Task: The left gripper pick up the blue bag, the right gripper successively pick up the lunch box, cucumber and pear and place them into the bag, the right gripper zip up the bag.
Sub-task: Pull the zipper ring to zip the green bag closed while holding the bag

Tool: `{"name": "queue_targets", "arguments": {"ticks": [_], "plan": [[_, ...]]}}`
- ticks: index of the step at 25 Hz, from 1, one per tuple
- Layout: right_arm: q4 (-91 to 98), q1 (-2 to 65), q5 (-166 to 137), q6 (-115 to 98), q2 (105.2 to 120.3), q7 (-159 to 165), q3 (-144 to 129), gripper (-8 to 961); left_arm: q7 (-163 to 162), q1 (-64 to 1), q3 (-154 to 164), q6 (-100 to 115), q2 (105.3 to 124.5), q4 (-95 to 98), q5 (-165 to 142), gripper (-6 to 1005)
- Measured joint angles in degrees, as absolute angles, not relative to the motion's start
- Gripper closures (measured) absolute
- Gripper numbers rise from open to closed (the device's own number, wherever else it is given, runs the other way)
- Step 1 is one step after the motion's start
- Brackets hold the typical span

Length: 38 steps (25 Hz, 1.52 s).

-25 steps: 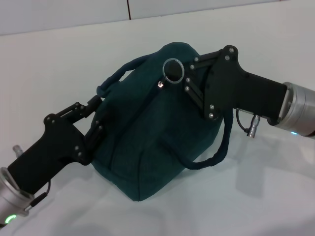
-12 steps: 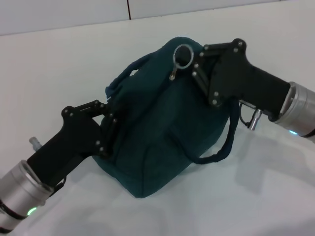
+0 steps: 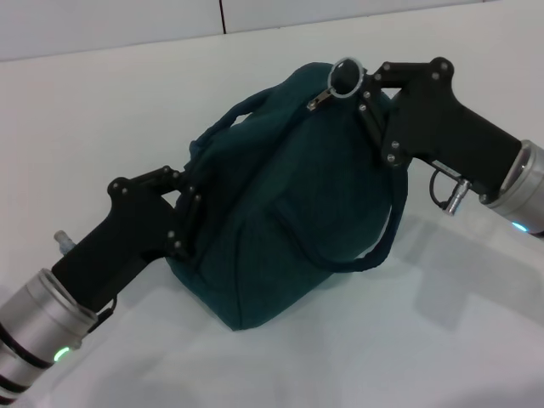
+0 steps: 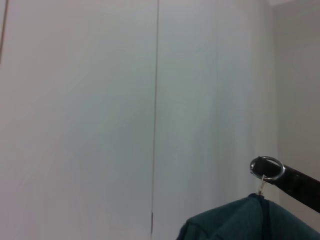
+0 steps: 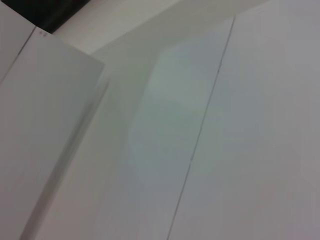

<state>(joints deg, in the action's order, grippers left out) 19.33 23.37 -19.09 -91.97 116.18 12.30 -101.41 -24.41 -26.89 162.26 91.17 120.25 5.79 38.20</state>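
The blue bag (image 3: 280,212) stands on the white table, bulging, with its zip line running up to the far right corner. My right gripper (image 3: 355,83) is at that top corner, shut on the zip's ring pull (image 3: 346,76). One loop handle (image 3: 387,229) hangs below it. My left gripper (image 3: 189,217) is shut on the fabric at the bag's near left end, under the other handle (image 3: 217,132). The left wrist view shows the ring pull (image 4: 266,168), the bag's top (image 4: 245,220) and a black finger (image 4: 300,182) of the right gripper. The lunch box, cucumber and pear are out of view.
White table (image 3: 102,110) surrounds the bag, with a wall seam (image 3: 221,17) at the back. The right wrist view holds only white panels (image 5: 200,125).
My right gripper has drawn the ring pull up and to the right along the bag's top. The bag has shifted right with it, and my left gripper has followed at the left end.
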Motion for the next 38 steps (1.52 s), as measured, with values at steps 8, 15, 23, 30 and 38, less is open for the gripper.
{"name": "queue_targets", "arguments": {"ticks": [8,15,23,30,38], "plan": [[18.1,23.0,-17.1,-92.2,116.18,12.2,-100.9,935,-24.4,-26.7,162.2,91.0,120.12,5.6,39.3,937],[17.8,21.8,-14.9,-92.3,116.17,9.7,-100.9,935,-24.5,-26.0,162.1,90.9,119.86,5.0,41.3,936],[17.4,22.0,-13.5,-92.0,115.93,12.4,-100.9,935,-24.5,-26.1,162.5,90.9,119.79,4.2,41.2,936],[22.6,23.2,-18.9,-90.9,112.61,32.9,-100.9,903,-23.3,-26.1,162.7,91.5,119.72,3.3,37.8,940],[29.2,28.4,-31.0,-83.0,103.90,65.1,-99.2,604,-21.5,-25.8,162.5,94.9,119.57,2.1,35.5,940]]}}
